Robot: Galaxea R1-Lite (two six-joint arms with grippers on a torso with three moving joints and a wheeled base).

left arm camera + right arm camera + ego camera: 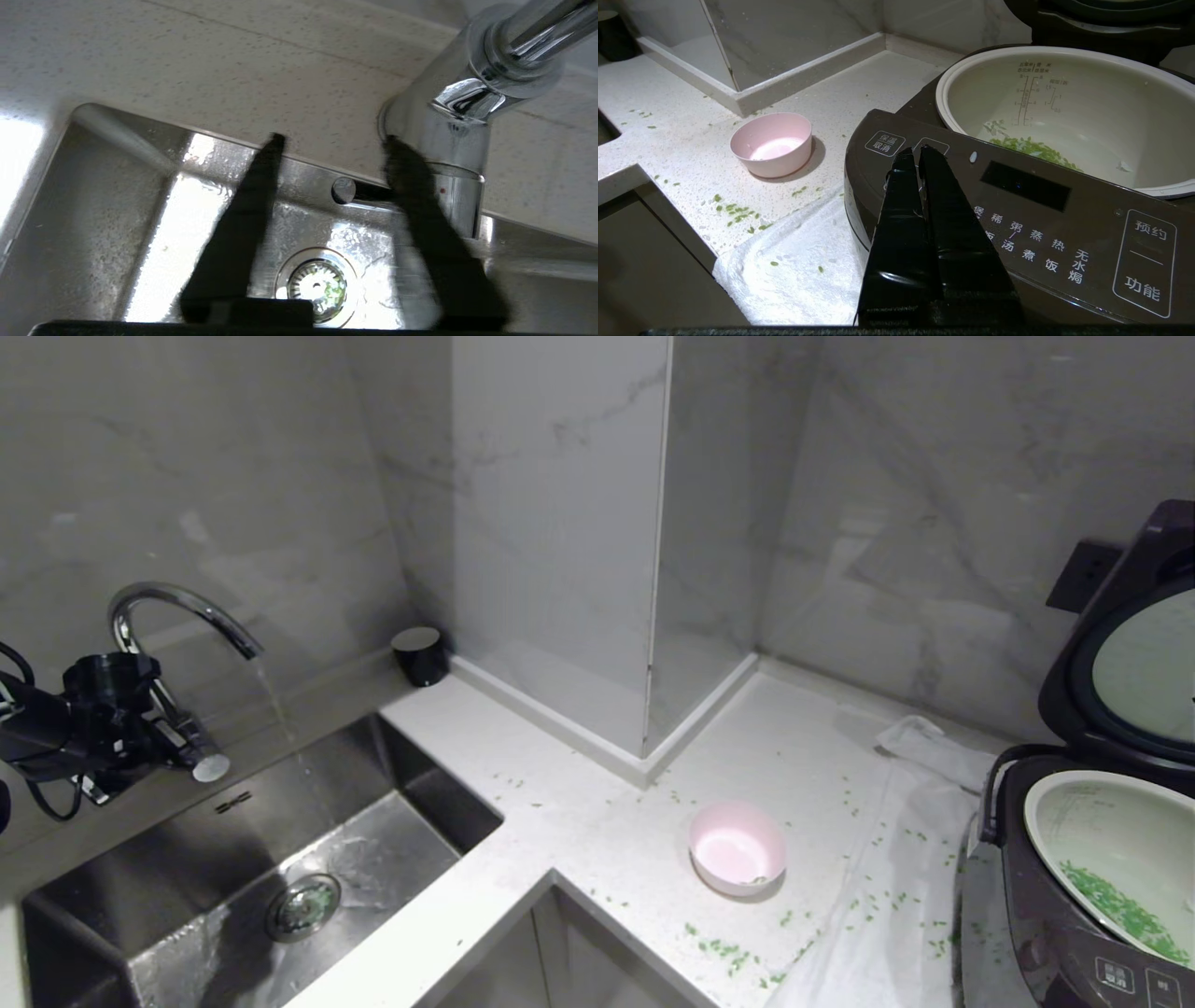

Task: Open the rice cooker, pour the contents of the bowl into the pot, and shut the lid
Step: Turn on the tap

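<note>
Now left gripper fingers gape around faucet handle.

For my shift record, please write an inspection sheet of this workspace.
Surface: white speckled counter, green bits scattered.
Job's things: dark brown rice cooker, lid up; off-white pot holds green bits; pale pink bowl upright, nearly empty.
Clutter: white cloth; small black cup.
Grippers: left gripper open by chrome tap; right gripper shut before cooker panel.
Cables: black loops at left arm.
Surroundings: steel sink, tap running; marble walls.
</note>
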